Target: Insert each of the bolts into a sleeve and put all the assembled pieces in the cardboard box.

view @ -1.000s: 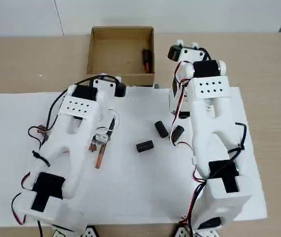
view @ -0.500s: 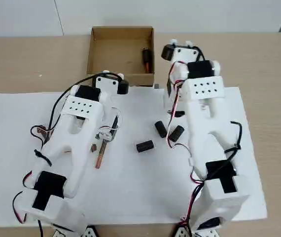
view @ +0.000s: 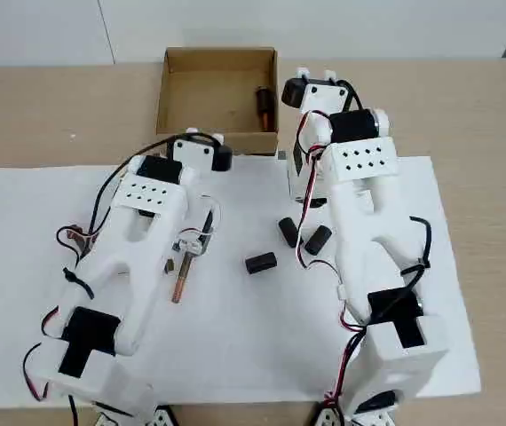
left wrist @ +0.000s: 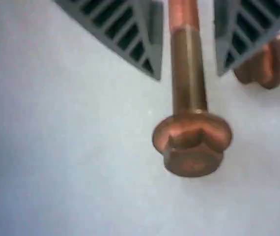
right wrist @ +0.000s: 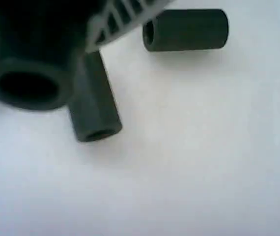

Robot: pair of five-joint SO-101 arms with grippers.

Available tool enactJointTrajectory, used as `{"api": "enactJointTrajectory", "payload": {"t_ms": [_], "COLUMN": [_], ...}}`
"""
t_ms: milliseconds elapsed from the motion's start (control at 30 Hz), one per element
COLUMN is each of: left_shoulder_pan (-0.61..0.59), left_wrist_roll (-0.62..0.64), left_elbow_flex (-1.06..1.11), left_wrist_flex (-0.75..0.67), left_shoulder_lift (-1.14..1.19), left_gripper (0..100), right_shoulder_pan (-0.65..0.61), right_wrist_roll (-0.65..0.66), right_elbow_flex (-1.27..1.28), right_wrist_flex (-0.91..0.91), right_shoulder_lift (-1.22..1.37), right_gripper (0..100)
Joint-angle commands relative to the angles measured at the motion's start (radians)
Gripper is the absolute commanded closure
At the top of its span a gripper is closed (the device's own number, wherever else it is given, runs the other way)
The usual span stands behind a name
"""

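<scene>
While its two dark ribbed fingers (left wrist: 130, 34) stand apart, the left gripper (left wrist: 189, 69) straddles the shank of a copper bolt (left wrist: 189, 128), with a thin gap on either side, so nothing is clamped. That bolt lies flat on the paper, its flanged hex head clear of the fingertips and its smooth shank running back between them. A second bolt (left wrist: 260, 66) of the same copper colour lies just beside one finger.

The right gripper (view: 308, 193) is closed on a black sleeve (right wrist: 29, 86), a short matte tube whose open bore faces the wrist camera, held above the sheet. Between the arms lie three more. A first loose sleeve (view: 288, 232) and a second loose sleeve (view: 318, 239) sit near each other by the right arm. A third loose sleeve (view: 260, 263) lies apart, toward the left arm.

Past the far edge of the paper stands the cardboard box (view: 161, 98), brown and open-topped. One assembled piece (view: 264, 105) lies along its wall on the right arm's side. A white paper sheet (view: 235, 355) covers the light wooden table (view: 40, 106) under both arms, with a pale wall (view: 40, 27) behind.
</scene>
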Motion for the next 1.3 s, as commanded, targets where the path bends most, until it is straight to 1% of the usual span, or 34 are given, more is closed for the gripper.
{"api": "enactJointTrajectory", "payload": {"t_ms": [0,700,967,1133,1267], "left_shoulder_pan": [-0.008,-0.011,-0.015,-0.006,-0.008], "left_wrist_roll": [0.002,-0.003,-0.015,-0.015,-0.015], "left_elbow_flex": [-0.002,0.150,0.151,0.133,0.104], "left_wrist_flex": [-0.018,-0.166,-0.198,-0.212,-0.187], "left_shoulder_lift": [-0.006,-0.003,0.112,0.086,0.026], "left_gripper": [93,93,93,99,100], "right_shoulder_pan": [-0.001,-0.001,-0.005,-0.004,-0.002], "right_wrist_roll": [-0.008,-0.008,-0.008,-0.008,-0.006], "right_elbow_flex": [-0.012,-0.012,-0.012,-0.012,-0.012], "right_wrist_flex": [-0.013,-0.007,-0.007,-0.007,-0.007], "right_shoulder_lift": [-0.061,-0.061,-0.061,-0.061,-0.062], "right_gripper": [99.5,99.5,99.5,99.5,99.5]}}
